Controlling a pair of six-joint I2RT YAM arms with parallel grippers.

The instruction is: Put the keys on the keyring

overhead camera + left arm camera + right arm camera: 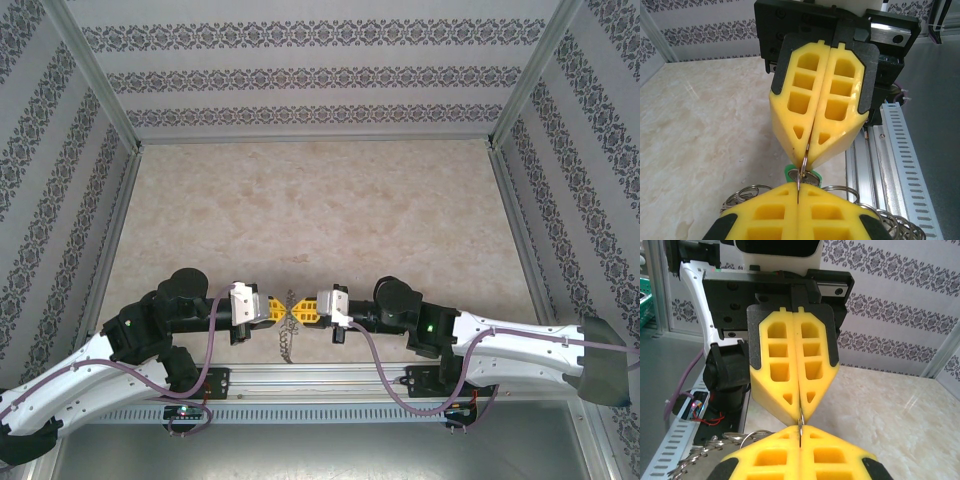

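1. Left gripper (278,308) is reaching in from the left at the near edge of the table (320,210), jaws pressing together on the ring's (288,345) thin wire.
2. Ring's loops are dangling just below the meeting tips.
3. Green key (790,173) is sitting between both tips, against that wire; what is gripping it I cannot tell.
4. Right gripper (302,308) is meeting it tip to tip, jaws likewise pinching the wire.
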